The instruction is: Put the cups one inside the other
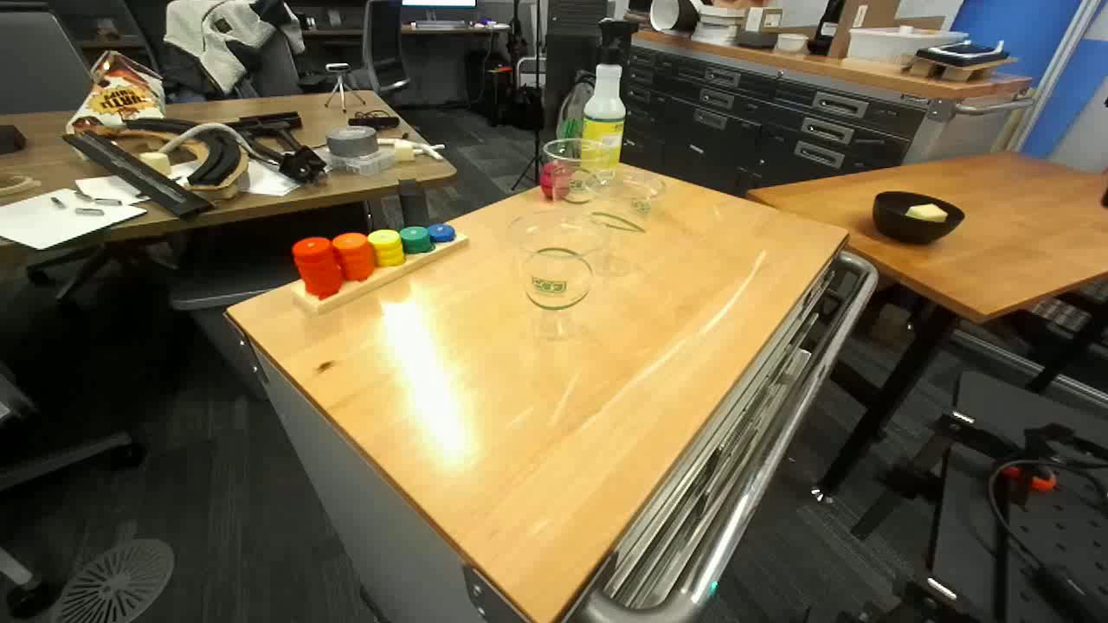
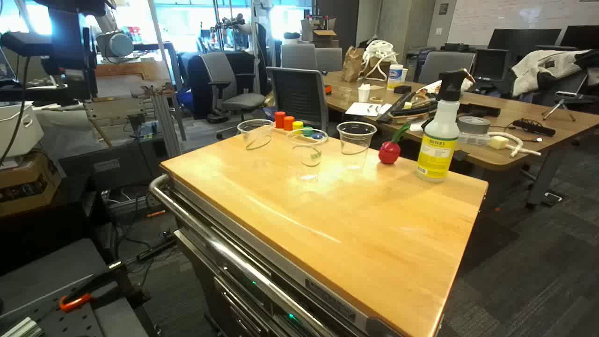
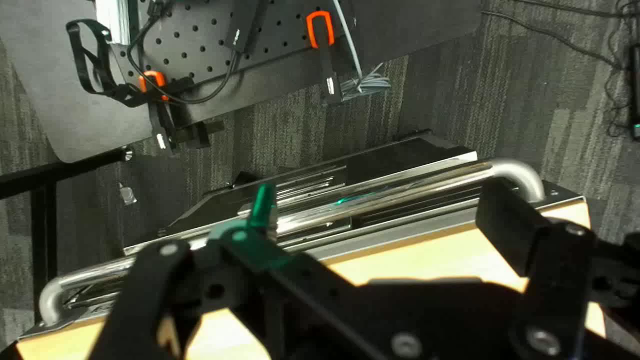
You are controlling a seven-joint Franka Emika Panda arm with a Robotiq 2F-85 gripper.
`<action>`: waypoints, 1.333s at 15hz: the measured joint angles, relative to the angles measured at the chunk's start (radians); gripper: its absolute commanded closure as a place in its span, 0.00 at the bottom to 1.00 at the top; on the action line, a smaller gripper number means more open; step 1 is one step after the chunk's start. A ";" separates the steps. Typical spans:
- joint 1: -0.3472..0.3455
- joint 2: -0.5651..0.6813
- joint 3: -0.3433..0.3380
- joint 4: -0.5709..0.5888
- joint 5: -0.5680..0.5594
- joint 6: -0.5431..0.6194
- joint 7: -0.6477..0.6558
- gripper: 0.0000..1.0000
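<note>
Three clear plastic cups stand apart and upright on the wooden cart top, wide rims up. A cup with a green label is nearest in an exterior view, and two more cups, one near the red radish-like object and one to its right, stand behind it. The three cups also show in an exterior view at left, middle and right. My gripper is open and empty in the wrist view, over the cart's handle side. No cup shows there, and the gripper is outside one exterior view and at the upper left in the other.
A spray bottle and a red radish-like object stand by the cups. A peg board of coloured rings lies at the cart top's edge. A metal handle runs along one side of the cart top.
</note>
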 measured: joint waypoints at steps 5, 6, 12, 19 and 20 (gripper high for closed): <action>0.000 -0.003 0.000 0.010 0.000 0.001 0.000 0.00; 0.000 -0.003 0.000 0.010 0.000 0.001 0.000 0.00; -0.007 0.013 -0.010 0.008 -0.001 0.011 -0.002 0.00; -0.083 0.249 -0.137 0.124 -0.029 0.162 -0.096 0.00; -0.089 0.296 -0.161 0.153 -0.029 0.186 -0.114 0.00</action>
